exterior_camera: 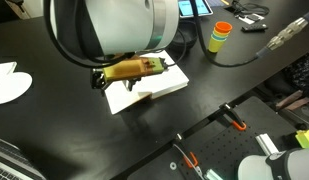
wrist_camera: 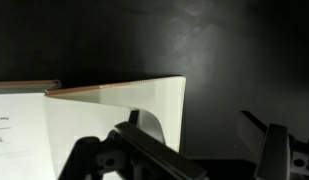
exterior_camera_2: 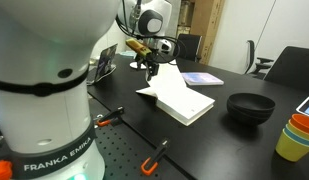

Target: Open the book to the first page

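The book [exterior_camera_2: 184, 100] lies on the black table, and its white pages also show in an exterior view [exterior_camera: 144, 93]. Its tan-orange cover [wrist_camera: 104, 90] is lifted at an angle, showing a white inner face, with a white page [wrist_camera: 19, 140] curled on top of it. In the wrist view my gripper [wrist_camera: 199, 140] is open. Its fingers straddle the free edge of the lifted leaf, one finger in front of the white face and the other over bare table. In both exterior views the gripper [exterior_camera: 154, 67] [exterior_camera_2: 149, 63] hangs just above the book's raised edge.
A black bowl [exterior_camera_2: 251, 107] and stacked coloured cups [exterior_camera_2: 294, 135] stand beyond the book. A light-blue booklet [exterior_camera_2: 202, 78] lies behind it. A round white disc [exterior_camera: 9, 85] lies to one side. Orange-handled clamps [exterior_camera: 234, 122] are fixed at the table's edge.
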